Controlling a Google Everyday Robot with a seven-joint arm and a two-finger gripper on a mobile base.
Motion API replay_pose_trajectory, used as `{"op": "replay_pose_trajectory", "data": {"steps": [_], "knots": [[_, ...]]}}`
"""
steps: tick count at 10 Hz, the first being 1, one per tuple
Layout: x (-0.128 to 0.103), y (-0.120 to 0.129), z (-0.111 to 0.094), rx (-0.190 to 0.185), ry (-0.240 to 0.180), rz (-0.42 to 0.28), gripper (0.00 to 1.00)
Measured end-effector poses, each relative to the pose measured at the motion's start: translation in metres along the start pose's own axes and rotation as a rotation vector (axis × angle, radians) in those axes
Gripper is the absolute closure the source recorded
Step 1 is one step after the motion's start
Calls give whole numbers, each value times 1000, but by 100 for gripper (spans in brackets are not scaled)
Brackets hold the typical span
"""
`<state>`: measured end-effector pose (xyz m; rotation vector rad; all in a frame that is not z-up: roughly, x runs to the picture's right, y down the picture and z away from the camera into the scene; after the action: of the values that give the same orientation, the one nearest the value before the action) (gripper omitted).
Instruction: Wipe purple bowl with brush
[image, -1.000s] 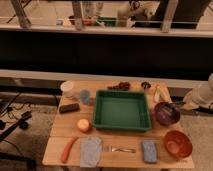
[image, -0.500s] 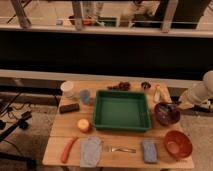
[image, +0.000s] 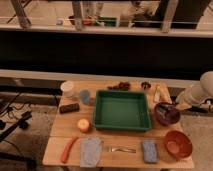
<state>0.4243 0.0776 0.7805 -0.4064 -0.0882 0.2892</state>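
Note:
The purple bowl (image: 166, 114) sits on the wooden table to the right of the green tray. My white arm comes in from the right edge, and my gripper (image: 174, 105) is at the bowl's upper right rim, just over it. A small dark shape with a paler part at the gripper's tip, over the bowl, looks like the brush (image: 170, 107). I cannot make out how it is held.
A green tray (image: 122, 123) fills the table's middle. An orange bowl (image: 178, 144) stands front right. A blue sponge (image: 148, 151), a fork (image: 120, 149), a grey cloth (image: 90, 151) and a carrot (image: 68, 149) lie along the front. A dark block (image: 69, 107) and cups stand at the left.
My arm has moved slightly at the right edge. The gripper stays at the purple bowl's upper right rim. Nothing else has moved but the dark shape at the gripper's tip.

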Motion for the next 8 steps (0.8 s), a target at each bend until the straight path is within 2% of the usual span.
{"op": "replay_pose_trajectory", "data": {"steps": [4,8], "knots": [[11,23,-17,-17,-2,-2,100],[39,36,-27,-31,22,27,100]]}}
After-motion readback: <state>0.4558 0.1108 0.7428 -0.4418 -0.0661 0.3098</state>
